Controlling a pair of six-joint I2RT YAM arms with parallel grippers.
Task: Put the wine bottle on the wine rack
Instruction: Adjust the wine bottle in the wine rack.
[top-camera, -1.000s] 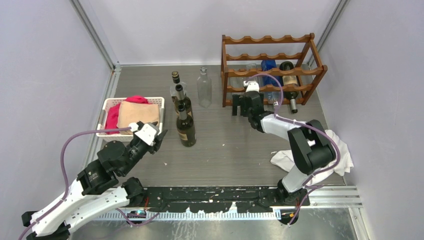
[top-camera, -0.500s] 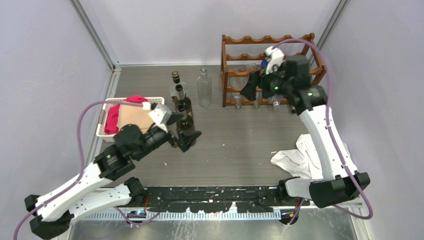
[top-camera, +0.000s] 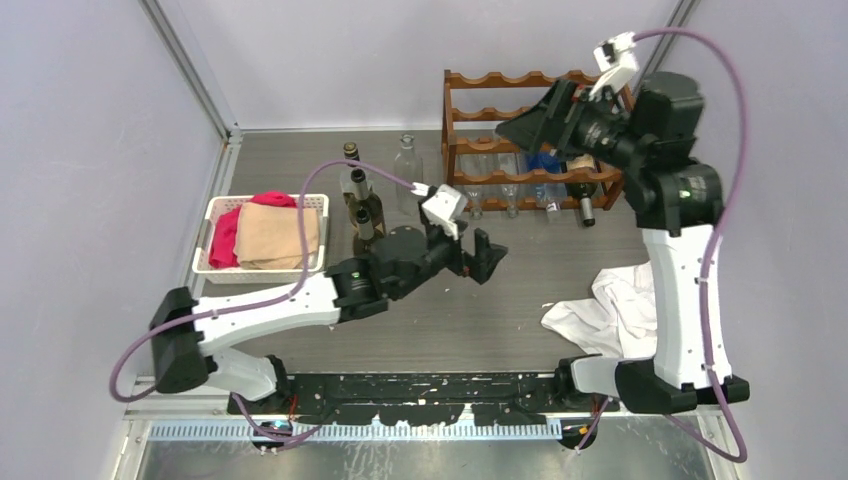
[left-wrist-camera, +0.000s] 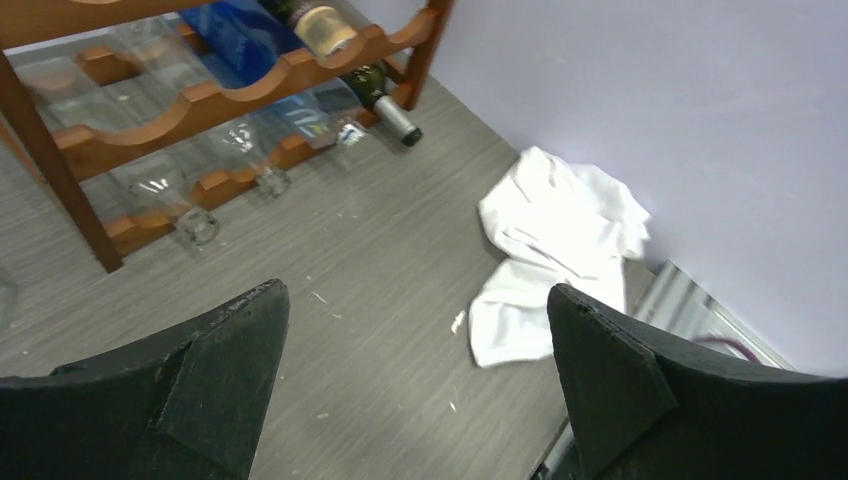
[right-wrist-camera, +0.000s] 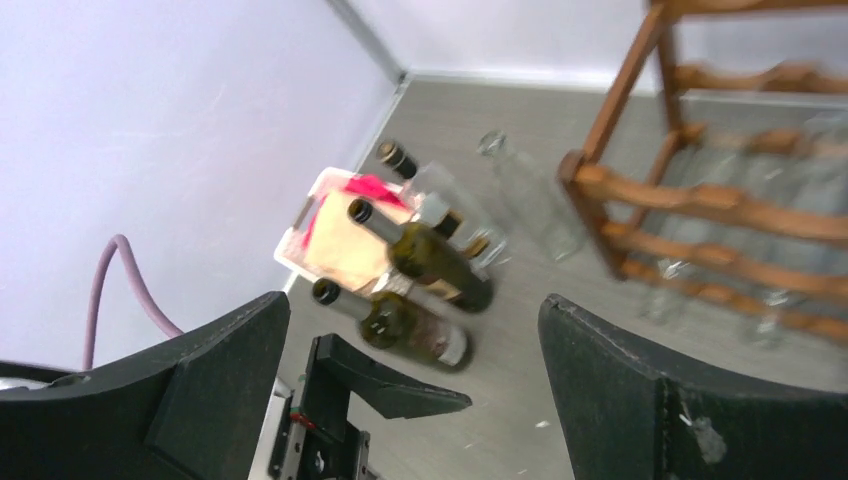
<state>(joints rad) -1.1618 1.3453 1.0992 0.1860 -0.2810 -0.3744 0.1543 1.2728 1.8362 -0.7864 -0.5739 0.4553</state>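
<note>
Two dark wine bottles (top-camera: 360, 200) and a clear one with a dark cap stand in a row left of centre; they also show in the right wrist view, the nearest being the front wine bottle (right-wrist-camera: 405, 325). The reddish-brown wine rack (top-camera: 470, 108) stands at the back right with clear, blue and dark bottles lying on its lower tiers (left-wrist-camera: 300, 70). My left gripper (top-camera: 482, 258) (left-wrist-camera: 412, 292) hangs open over bare table at centre, right of the bottles and empty. My right gripper (top-camera: 515, 128) (right-wrist-camera: 415, 302) is raised high in front of the rack, open and empty.
A clear glass bottle (top-camera: 406, 165) stands beside the rack. A white basket (top-camera: 205, 262) with red and tan cloths sits at the left. A crumpled white cloth (top-camera: 615, 310) (left-wrist-camera: 555, 235) lies at the right, near the right arm's base.
The left arm swung from beside the basket past the front bottle to the table's centre, and its jaws opened wide. The right arm rose from the rack's foot to high in front of it.
</note>
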